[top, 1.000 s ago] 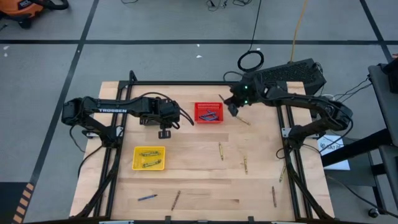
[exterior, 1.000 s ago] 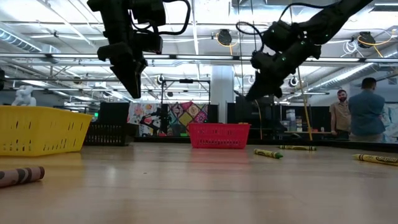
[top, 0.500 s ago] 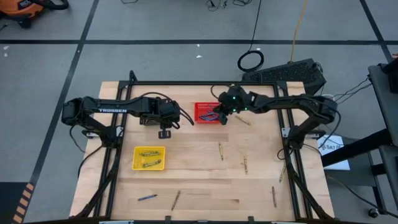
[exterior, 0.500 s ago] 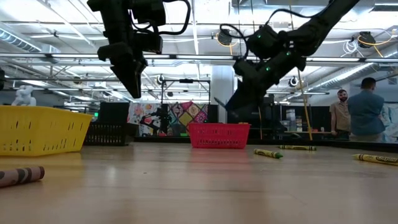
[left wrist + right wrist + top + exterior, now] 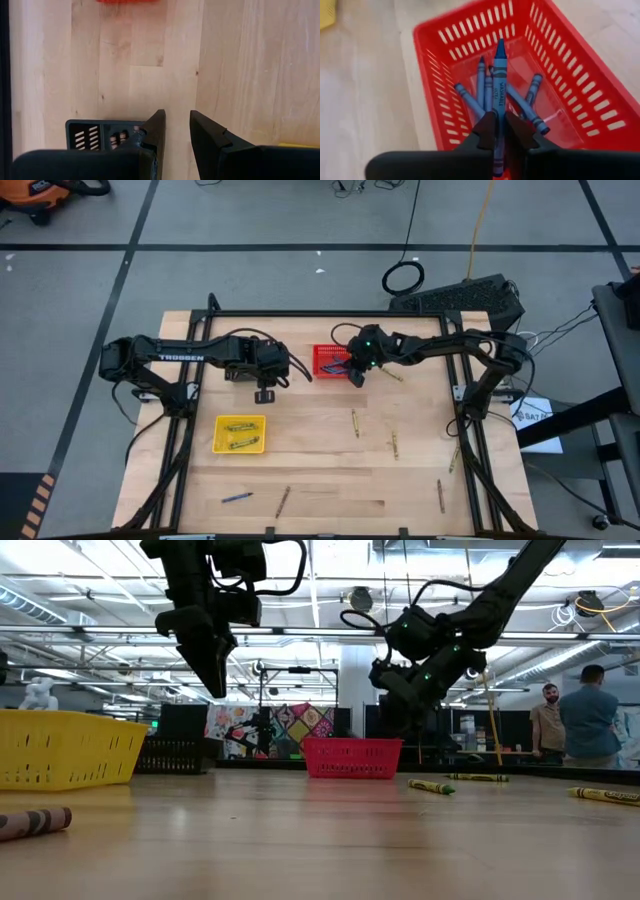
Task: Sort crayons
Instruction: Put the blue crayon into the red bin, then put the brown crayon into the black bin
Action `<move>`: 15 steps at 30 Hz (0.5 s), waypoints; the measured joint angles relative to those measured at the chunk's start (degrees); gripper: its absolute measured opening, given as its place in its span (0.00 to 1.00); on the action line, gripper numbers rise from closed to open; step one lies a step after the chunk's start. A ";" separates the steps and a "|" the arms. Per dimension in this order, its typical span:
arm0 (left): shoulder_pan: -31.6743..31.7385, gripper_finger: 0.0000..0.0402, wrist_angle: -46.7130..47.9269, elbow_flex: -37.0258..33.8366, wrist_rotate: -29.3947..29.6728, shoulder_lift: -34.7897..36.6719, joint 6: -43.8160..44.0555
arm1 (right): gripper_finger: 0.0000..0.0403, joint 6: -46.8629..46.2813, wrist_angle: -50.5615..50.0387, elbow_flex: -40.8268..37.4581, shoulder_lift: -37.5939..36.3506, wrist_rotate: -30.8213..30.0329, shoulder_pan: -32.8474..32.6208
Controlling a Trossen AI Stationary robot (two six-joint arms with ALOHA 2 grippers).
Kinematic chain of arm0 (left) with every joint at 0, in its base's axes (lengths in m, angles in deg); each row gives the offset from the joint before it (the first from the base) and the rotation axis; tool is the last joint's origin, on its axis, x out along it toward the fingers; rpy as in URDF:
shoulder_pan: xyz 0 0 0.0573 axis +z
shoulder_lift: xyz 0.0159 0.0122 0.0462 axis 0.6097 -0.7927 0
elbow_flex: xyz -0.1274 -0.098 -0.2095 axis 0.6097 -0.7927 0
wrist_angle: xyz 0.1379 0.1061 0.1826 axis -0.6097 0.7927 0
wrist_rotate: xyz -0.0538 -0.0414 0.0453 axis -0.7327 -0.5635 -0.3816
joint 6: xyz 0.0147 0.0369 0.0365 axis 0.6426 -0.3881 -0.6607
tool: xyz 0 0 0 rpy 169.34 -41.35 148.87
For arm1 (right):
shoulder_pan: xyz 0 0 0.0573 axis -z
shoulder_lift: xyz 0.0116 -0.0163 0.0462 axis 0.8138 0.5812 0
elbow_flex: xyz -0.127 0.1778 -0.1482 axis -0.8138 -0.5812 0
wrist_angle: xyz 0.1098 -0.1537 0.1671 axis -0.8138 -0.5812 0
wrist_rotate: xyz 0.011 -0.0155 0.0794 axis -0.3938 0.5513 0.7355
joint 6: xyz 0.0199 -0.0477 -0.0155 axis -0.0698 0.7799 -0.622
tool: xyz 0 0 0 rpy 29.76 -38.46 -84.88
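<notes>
Blue crayon pinched near mid-length between right gripper fingers, clamped shut on it, tip pointing down into red basket where other blue crayons already lie. Probably light, stiff, paper-wrapped, a little slick, likely to snap under hard squeeze; best gripped across the wrapper near the middle. Yellow-green crayons scattered loose over wooden table; more in yellow basket. One blue crayon and a brown one near table's front edge. Left gripper hovering between baskets, fingers slightly apart, holding nothing.
</notes>
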 joint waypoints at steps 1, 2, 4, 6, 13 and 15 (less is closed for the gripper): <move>0.01 0.20 0.00 0.00 0.00 0.00 0.00 | 0.02 0.15 -0.07 0.00 0.20 -0.05 0.00; 0.02 0.20 0.00 0.00 0.00 0.00 0.00 | 0.02 0.49 -0.02 0.00 0.31 -0.03 0.00; 0.02 0.20 -0.02 0.00 -0.02 0.00 0.00 | 0.03 1.01 0.18 0.00 0.32 -0.04 0.00; 0.02 0.20 -0.02 0.00 -0.03 0.00 0.00 | 0.05 1.02 0.49 0.00 0.38 -0.03 0.00; 0.02 0.20 0.15 0.00 -0.24 0.00 0.01 | 0.15 1.04 0.03 2.08 0.40 0.01 0.00; -0.12 0.20 0.92 0.00 -0.41 0.00 0.23 | 0.17 1.04 -0.46 3.23 0.40 0.08 0.00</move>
